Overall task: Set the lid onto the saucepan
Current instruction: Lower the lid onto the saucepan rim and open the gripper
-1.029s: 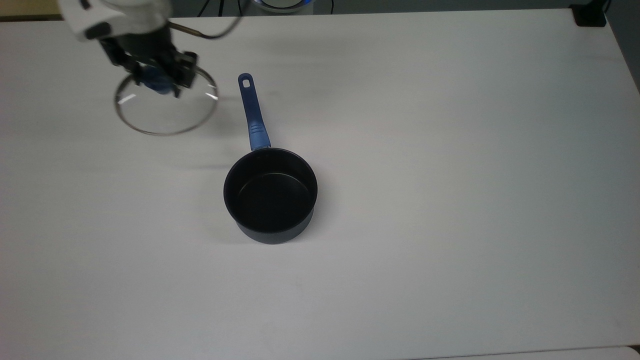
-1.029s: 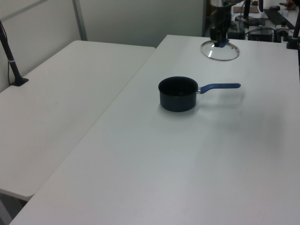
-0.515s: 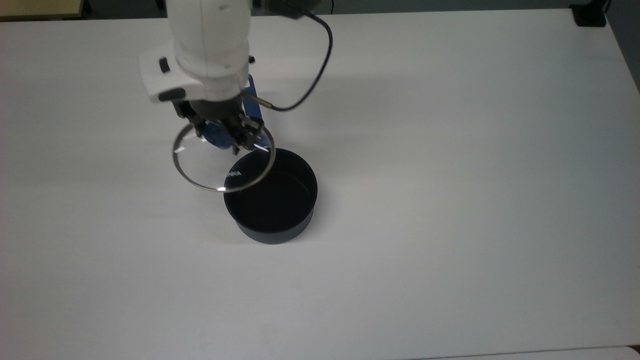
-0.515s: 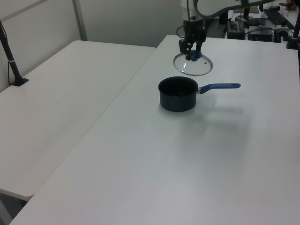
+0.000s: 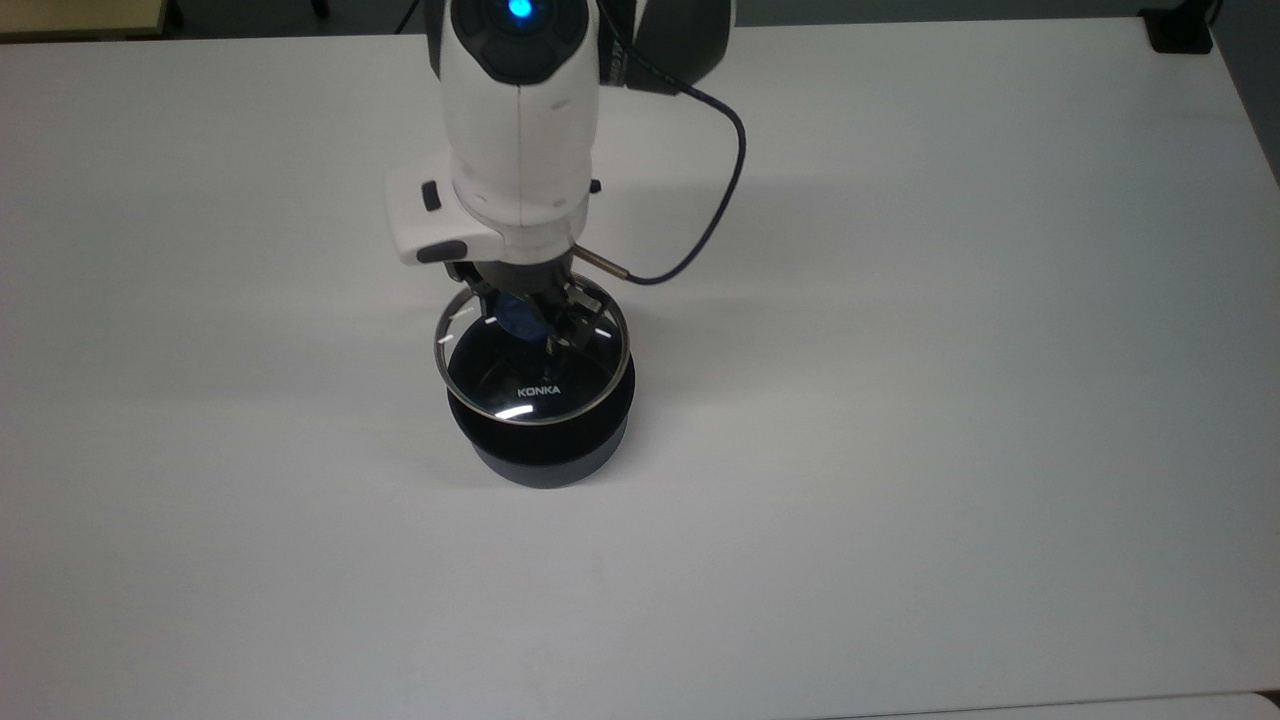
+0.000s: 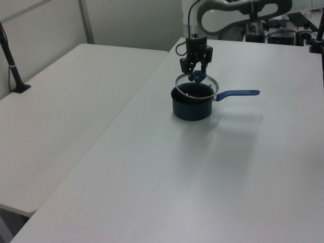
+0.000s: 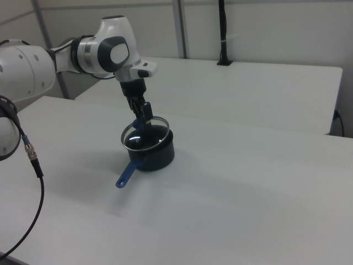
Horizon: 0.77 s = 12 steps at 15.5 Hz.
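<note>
Two-finger gripper (image 5: 535, 325) is clamped on the round blue knob (image 6: 199, 76) of the clear glass lid with thin steel rim (image 5: 531, 362), which hangs tilted just under it. Directly below sits the small dark navy saucepan (image 5: 540, 440); the lid overlaps its mouth but looks offset toward the arm side and not seated. Its long blue handle (image 6: 238, 93) sticks out beyond the gripper to the left view's right.

Risks, my read:
- Release now: tilted lid hits one edge, slides off onto the white table (image 5: 900, 400).
- Pushing down off-centre: rim catches the wall and shoves or tips the pan.
- Glass could chip if dropped.
</note>
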### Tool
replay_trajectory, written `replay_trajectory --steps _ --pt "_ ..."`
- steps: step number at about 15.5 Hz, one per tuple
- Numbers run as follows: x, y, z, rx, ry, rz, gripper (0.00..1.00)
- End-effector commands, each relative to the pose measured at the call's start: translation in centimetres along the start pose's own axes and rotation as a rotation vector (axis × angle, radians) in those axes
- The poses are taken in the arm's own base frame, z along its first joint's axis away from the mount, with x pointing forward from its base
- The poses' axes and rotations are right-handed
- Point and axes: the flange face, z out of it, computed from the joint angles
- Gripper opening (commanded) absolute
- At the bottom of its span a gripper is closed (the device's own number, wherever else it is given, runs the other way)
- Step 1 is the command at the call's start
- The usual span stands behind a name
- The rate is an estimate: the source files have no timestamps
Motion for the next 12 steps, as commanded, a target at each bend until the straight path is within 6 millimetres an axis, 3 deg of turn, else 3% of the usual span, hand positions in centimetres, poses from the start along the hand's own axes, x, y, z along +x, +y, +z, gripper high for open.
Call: replay_trajectory --steps 1,5,10,11,12 --pt "1.0 -1.3 0.4 0.035 0.029 0.077 0.47" --pt "0.4 -3.0 2.0 0.031 0.027 0.073 0.47" --pt "0.3 -2.9 2.5 0.019 0.014 0.064 0.47" --pt "0.2 -2.9 2.6 0.015 0.014 0.063 0.48" --pt "0.2 -3.0 2.6 0.014 0.011 0.06 0.56"
